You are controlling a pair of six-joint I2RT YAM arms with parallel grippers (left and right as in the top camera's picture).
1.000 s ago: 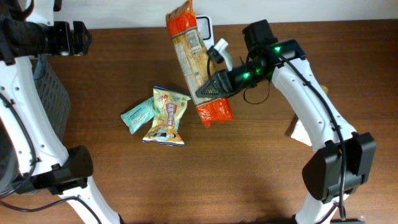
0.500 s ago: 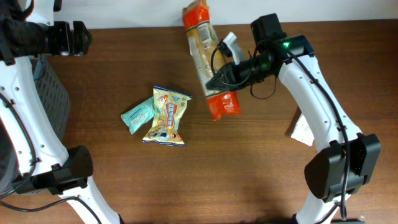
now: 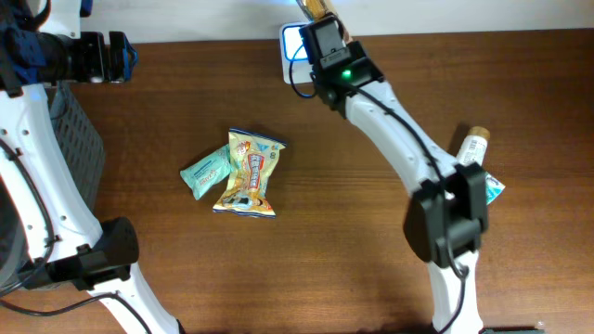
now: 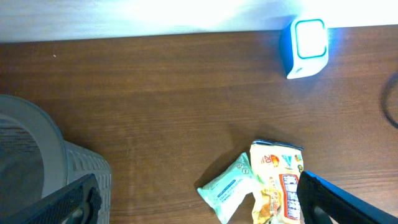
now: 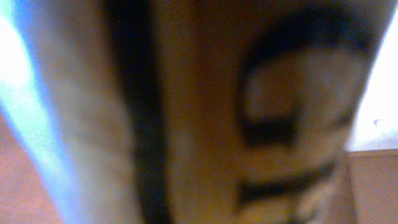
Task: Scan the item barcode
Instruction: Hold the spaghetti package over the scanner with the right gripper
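Observation:
The item (image 3: 316, 7) is a noodle packet with orange ends; in the overhead view only its tip shows at the top edge. My right gripper (image 3: 321, 22) is shut on it, directly above the white barcode scanner (image 3: 293, 43), which glows blue at the table's back edge. The right wrist view is filled by the blurred packet (image 5: 249, 124), with blue light on its left side. My left gripper (image 3: 127, 57) hangs open and empty at the far left. In its own view the left gripper (image 4: 202, 211) frames the table, and the scanner (image 4: 308, 45) sits far off.
A yellow snack bag (image 3: 249, 173) and a teal packet (image 3: 205, 173) lie left of centre; the left wrist view shows both, snack bag (image 4: 278, 183) and teal packet (image 4: 229, 190). A grey basket (image 3: 82, 148) stands at the left edge. A bottle (image 3: 470, 146) lies at the right.
My right arm has swung the packet up and left, from mid-table to over the scanner at the back edge. A bottle now shows at the right. The left arm has not moved.

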